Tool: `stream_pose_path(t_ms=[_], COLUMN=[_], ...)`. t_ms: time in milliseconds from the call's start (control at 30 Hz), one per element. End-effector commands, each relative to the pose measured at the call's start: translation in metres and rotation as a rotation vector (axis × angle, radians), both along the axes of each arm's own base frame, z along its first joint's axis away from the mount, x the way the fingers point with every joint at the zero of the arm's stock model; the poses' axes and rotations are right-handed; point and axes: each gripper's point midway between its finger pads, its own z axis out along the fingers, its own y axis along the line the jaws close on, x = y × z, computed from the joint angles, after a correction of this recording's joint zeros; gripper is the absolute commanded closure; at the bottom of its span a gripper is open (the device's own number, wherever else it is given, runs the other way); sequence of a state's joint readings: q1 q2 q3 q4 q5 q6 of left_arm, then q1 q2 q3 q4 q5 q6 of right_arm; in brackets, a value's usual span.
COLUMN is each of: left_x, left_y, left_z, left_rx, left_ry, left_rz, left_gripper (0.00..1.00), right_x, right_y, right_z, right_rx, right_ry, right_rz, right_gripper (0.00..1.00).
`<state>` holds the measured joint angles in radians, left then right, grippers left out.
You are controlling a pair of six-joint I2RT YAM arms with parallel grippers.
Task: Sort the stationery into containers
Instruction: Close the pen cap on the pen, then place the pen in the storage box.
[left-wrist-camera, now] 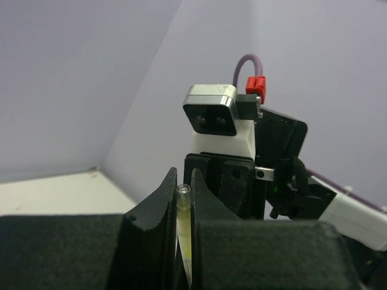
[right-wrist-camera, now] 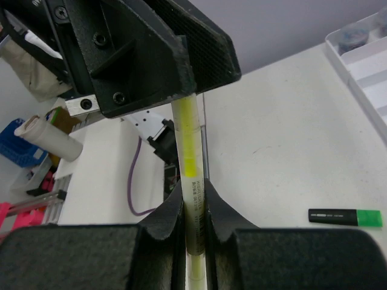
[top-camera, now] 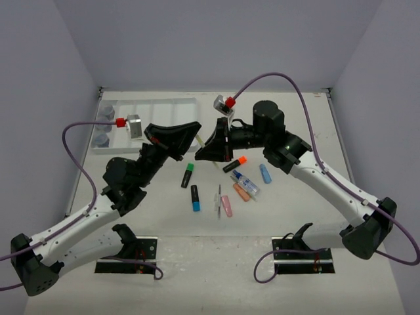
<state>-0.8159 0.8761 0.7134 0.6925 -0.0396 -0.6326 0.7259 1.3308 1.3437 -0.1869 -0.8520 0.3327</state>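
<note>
I have the yellow pen up off the table, pinched at both ends. The right gripper is clamped on one end and the left gripper on the other, with the pen's length running between them. The tray sits far-left, nearer my left arm, so I judge the right should release.

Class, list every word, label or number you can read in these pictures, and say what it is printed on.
No text here is legible.
Yellow pen: small dark print along the barrel, too small to read.
Green-capped highlighter: pale print on the black barrel, blurred.
Glue bottle: blue label, too small to read.
</note>
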Motion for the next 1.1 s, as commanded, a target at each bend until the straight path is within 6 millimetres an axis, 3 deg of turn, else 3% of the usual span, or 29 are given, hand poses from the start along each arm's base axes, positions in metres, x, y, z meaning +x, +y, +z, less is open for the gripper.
stream_pose_path(t_ms=[0,100,200,233,300,400,467,567,600,633,667,733,833,900,1067], left_x=[0.022,0.046,0.072,0.083,0.105,0.165,0.201,0.239,0.255,0.269,0.281,0.312,0.331,0.337,0.353], left_y=[-0.007,0.006,0.016,0.021,0.034,0.080,0.129,0.204,0.222,0.231,0.241,0.281,0.312,0.323,0.341], left_z=[-0.073,-0.049,-0.032,-0.033,-0.041,-0.079,-0.097,-0.095,-0.090,-0.088,-0.101,-0.113,-0.139,-0.155,-0.221], left_rx=[0.403,0.399,0.414,0.441,0.512,0.722,0.846,0.923,0.909,0.904,0.924,0.917,0.967,0.983,1.038], left_ry=[0.191,0.176,0.171,0.183,0.219,0.368,0.444,0.450,0.455,0.450,0.465,0.485,0.504,0.534,0.593], left_rz=[-0.006,0.058,0.126,0.155,0.238,0.544,0.820,1.175,1.224,1.210,1.183,1.208,1.217,1.229,1.171], left_gripper=[1.00,1.00,1.00,1.00,1.00,1.00,1.00,1.00,1.00,1.00,1.00,1.00,1.00,1.00,1.00], right_x=[0.056,0.049,0.049,0.051,0.057,0.070,0.081,0.085,0.084,0.083,0.083,0.085,0.089,0.091,0.090], right_y=[-0.014,-0.017,-0.024,-0.029,-0.043,-0.077,-0.099,-0.111,-0.112,-0.112,-0.112,-0.113,-0.113,-0.113,-0.106], right_z=[0.009,-0.010,-0.028,-0.037,-0.053,-0.067,-0.073,-0.075,-0.075,-0.077,-0.079,-0.084,-0.089,-0.091,-0.098], right_rx=[0.165,0.147,0.106,0.078,0.038,0.008,-0.012,-0.031,-0.035,-0.037,-0.041,-0.051,-0.064,-0.070,-0.079], right_ry=[-0.115,-0.089,-0.066,-0.052,-0.031,-0.035,-0.055,-0.068,-0.068,-0.066,-0.063,-0.052,-0.043,-0.038,-0.006], right_rz=[-0.261,-0.249,-0.280,-0.299,-0.357,-0.529,-0.655,-0.713,-0.714,-0.712,-0.712,-0.724,-0.737,-0.738,-0.709], right_gripper=[0.84,0.56,0.11,0.02,0.01,0.01,0.01,0.01,0.01,0.01,0.01,0.01,0.01,0.01,0.01])
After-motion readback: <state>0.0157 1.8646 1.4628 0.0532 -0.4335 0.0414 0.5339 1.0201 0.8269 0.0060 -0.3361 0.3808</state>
